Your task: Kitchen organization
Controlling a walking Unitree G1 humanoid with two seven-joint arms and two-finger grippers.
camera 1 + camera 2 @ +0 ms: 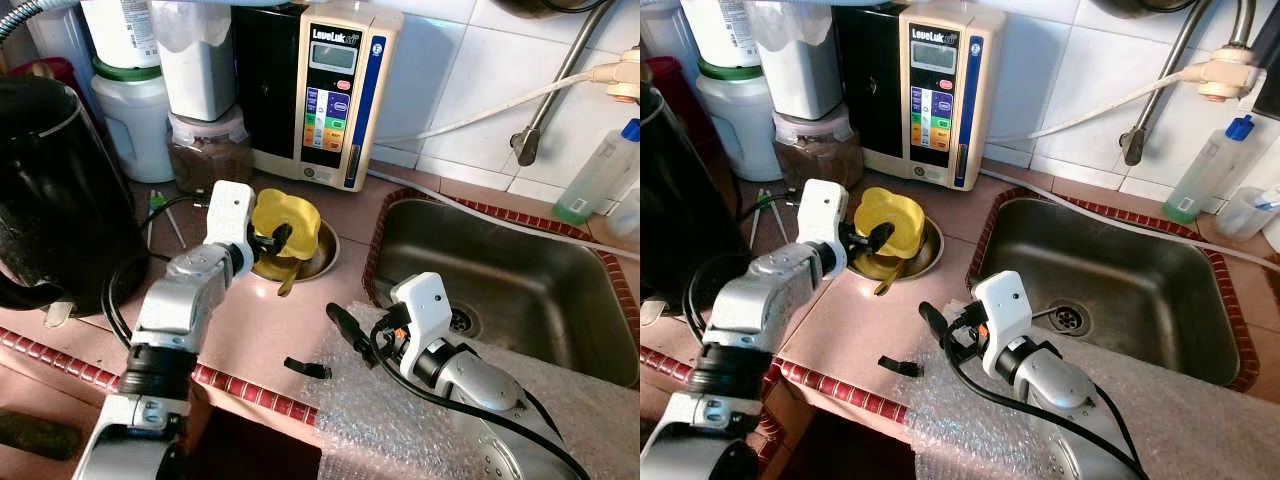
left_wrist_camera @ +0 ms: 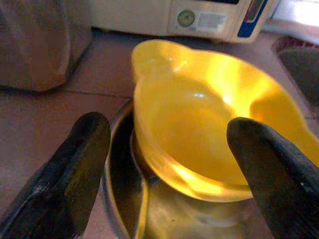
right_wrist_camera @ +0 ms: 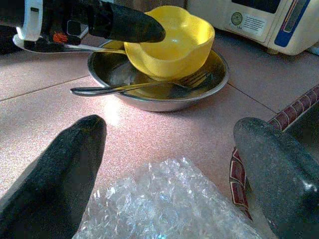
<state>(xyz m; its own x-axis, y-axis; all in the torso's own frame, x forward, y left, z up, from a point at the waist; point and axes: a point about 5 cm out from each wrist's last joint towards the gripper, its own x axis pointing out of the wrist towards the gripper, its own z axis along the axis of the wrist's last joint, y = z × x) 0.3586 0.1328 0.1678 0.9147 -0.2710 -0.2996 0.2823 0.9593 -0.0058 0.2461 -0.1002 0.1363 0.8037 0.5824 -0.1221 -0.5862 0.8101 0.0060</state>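
A: Where is there room on the table (image 1: 270,330)?

B: The pink strip between the steel dish (image 1: 318,258) and the front edge lies bare, save a small black piece (image 1: 306,368).

A: What blocks the way?

B: Jars (image 1: 135,120) and a white machine (image 1: 325,95) crowd the back edge, a black pot (image 1: 55,190) fills the left, bubble wrap (image 1: 400,420) covers the front right beside the sink (image 1: 520,290).

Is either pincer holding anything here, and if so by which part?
Nothing is gripped yet. The left pincer is open at the yellow bowl's near rim; the right pincer is open and empty over the counter.
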